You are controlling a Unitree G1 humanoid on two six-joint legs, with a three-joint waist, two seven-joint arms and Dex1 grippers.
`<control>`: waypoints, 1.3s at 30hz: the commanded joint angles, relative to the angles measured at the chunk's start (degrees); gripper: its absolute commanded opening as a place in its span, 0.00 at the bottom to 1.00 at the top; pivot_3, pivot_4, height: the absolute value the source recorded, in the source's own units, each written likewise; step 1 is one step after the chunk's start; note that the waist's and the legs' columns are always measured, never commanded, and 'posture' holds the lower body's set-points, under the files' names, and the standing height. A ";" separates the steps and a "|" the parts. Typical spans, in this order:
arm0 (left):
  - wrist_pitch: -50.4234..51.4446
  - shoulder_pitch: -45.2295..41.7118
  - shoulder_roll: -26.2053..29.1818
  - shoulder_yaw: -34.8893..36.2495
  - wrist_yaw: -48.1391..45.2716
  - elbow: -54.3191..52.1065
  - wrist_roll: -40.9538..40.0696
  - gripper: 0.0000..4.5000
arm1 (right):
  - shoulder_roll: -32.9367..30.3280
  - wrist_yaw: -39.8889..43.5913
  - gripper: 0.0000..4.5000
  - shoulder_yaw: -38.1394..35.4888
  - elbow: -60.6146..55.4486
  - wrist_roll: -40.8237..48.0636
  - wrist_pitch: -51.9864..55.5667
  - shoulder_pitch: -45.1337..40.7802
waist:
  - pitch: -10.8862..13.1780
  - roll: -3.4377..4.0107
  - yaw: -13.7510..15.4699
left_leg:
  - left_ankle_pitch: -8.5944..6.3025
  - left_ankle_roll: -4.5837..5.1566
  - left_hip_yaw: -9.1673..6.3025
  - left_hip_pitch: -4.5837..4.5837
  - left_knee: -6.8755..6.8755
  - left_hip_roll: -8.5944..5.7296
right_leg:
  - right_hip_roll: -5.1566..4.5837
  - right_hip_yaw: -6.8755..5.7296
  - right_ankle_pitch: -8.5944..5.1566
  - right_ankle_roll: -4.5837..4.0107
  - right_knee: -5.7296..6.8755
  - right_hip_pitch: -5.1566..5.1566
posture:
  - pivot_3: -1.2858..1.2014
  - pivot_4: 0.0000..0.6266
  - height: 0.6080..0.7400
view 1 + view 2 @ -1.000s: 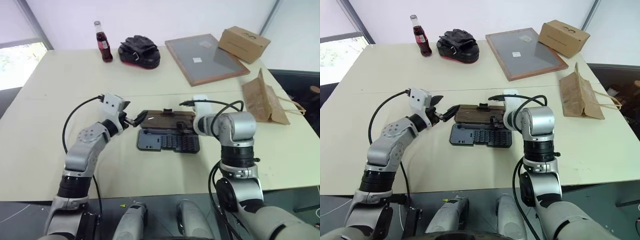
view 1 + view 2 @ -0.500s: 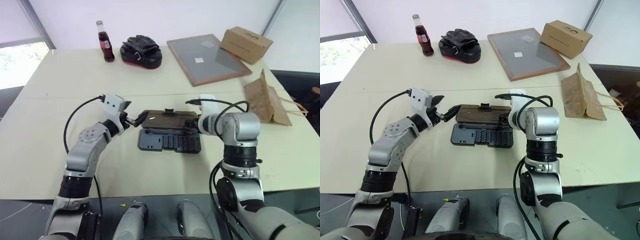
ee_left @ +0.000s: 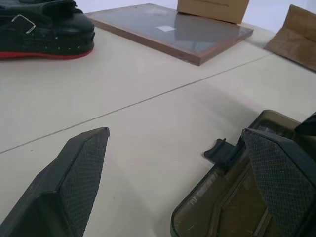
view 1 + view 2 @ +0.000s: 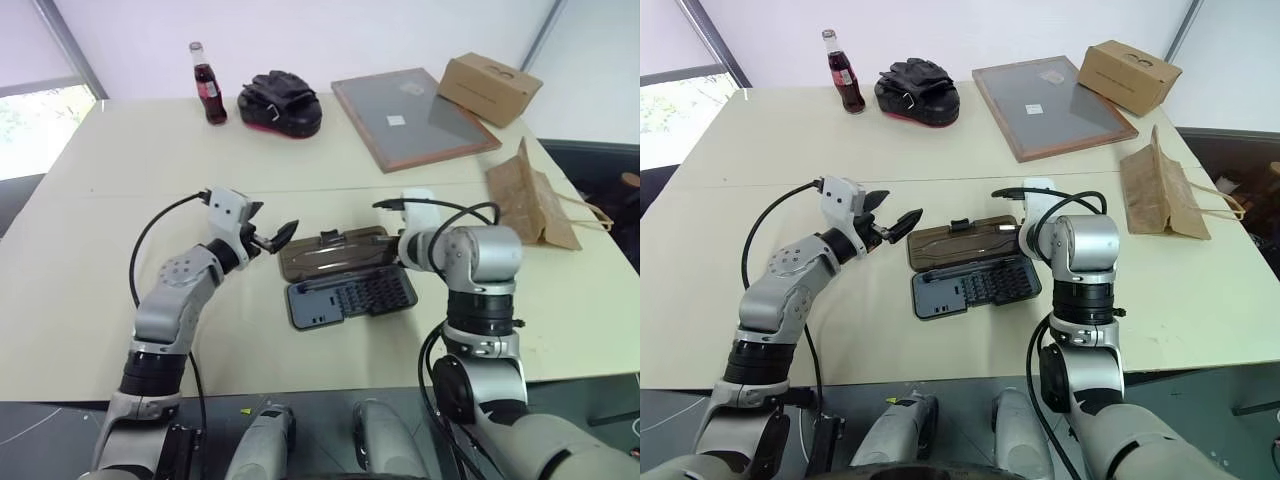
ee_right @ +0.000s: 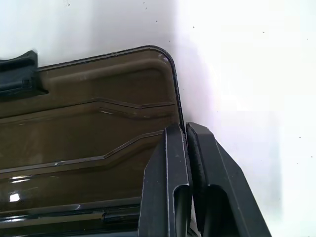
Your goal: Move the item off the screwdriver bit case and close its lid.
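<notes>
Right gripper [image 5: 185, 136] has its fingers pressed together on the right edge of the lid [image 4: 965, 240], pinching the thin smoky-brown plastic about midway down that edge. In the right wrist view the two black fingers meet over that rim with no gap between them. So the right arm owns the lid, and the lid's free long edge, with the small latch tab, lies up-frame from the case [image 4: 975, 287], away from the robot.

The case sits centre frame on the table [image 4: 940, 160], open, its long axis running left to right with a slight tilt, right end a bit higher in the picture. The lid lies flat, or close to it, behind the tray, hinged along the shared long edge. To shut it, I judge the pinched edge has to swing up and over toward the bottom of the frame, onto the bit rows.

Left gripper [image 4: 895, 223] hangs just left of the lid's left end, fingers wide apart, holding nothing. Its wrist view has the latch tab between the two fingertips, though not touched.

The bag [image 4: 1160, 190] is already off the case: it lies well to the right, near the table's right edge, creased brown paper with a loop handle trailing right. That half looks done; the lid is what remains.
</notes>
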 commanded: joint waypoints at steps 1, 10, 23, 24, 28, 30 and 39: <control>-1.45 -1.31 -0.09 0.39 -0.01 -1.02 0.33 1.00 | 3.72 -4.72 0.01 -4.89 2.33 -2.90 1.87 -0.98 | 0.00 0.00 -0.05 | 0.00 0.00 0.00 0.00 0.00 0.00 | 0.00 0.00 0.00 0.00 0.00 0.00 | 0.52 0.24 1.00; -0.94 -1.45 0.01 0.41 -0.16 -1.38 0.46 1.00 | 15.53 -13.91 0.01 -17.28 3.58 -10.54 1.87 -9.70 | -0.01 0.03 -0.14 | 0.00 0.00 0.00 0.05 -0.03 0.00 | 0.00 0.01 0.01 -0.02 0.05 -0.01 | 0.52 0.24 1.00; -0.33 -1.39 1.07 0.68 -0.47 -1.72 0.26 1.00 | 20.78 -14.40 0.01 -18.24 1.46 -12.56 1.87 -10.00 | 0.00 0.05 0.06 | 0.00 0.00 0.00 0.02 -0.04 -0.02 | -0.02 0.01 0.01 -0.02 0.03 -0.01 | 0.52 0.24 1.00; -0.36 -1.40 1.08 0.66 -0.47 -1.71 0.26 1.00 | 20.60 -14.16 0.07 -18.06 1.49 -12.37 1.87 -10.03 | 0.00 0.05 0.05 | 0.00 0.00 0.00 0.03 -0.04 -0.02 | -0.02 0.01 0.01 -0.02 0.03 -0.02 | 0.52 0.24 1.00; -0.33 -1.45 1.16 0.61 -0.57 -1.67 0.21 1.00 | 19.32 -12.74 0.45 -16.51 1.70 -11.68 1.87 -9.91 | 0.02 0.06 -0.16 | 0.00 0.00 0.00 0.02 -0.07 -0.01 | -0.02 0.01 0.01 -0.02 0.03 -0.03 | 0.52 0.24 1.00; -0.17 -1.35 1.14 0.57 -0.67 -1.87 0.06 1.00 | 18.26 -11.71 0.68 -15.10 1.67 -11.14 1.87 -9.61 | 0.02 0.07 -0.31 | 0.00 0.00 0.00 0.02 -0.10 0.00 | -0.01 0.01 0.01 -0.02 0.03 -0.06 | 0.52 0.24 1.00; 3.53 -1.07 2.84 2.45 -5.01 -4.92 -5.28 1.00 | 1.52 7.21 0.99 3.01 -6.87 1.37 -4.08 -6.26 | 0.11 0.15 -0.17 | 0.00 0.00 -0.04 -0.11 -0.07 -0.01 | -0.02 -0.02 0.01 -0.01 -0.01 -0.12 | 0.52 0.24 1.00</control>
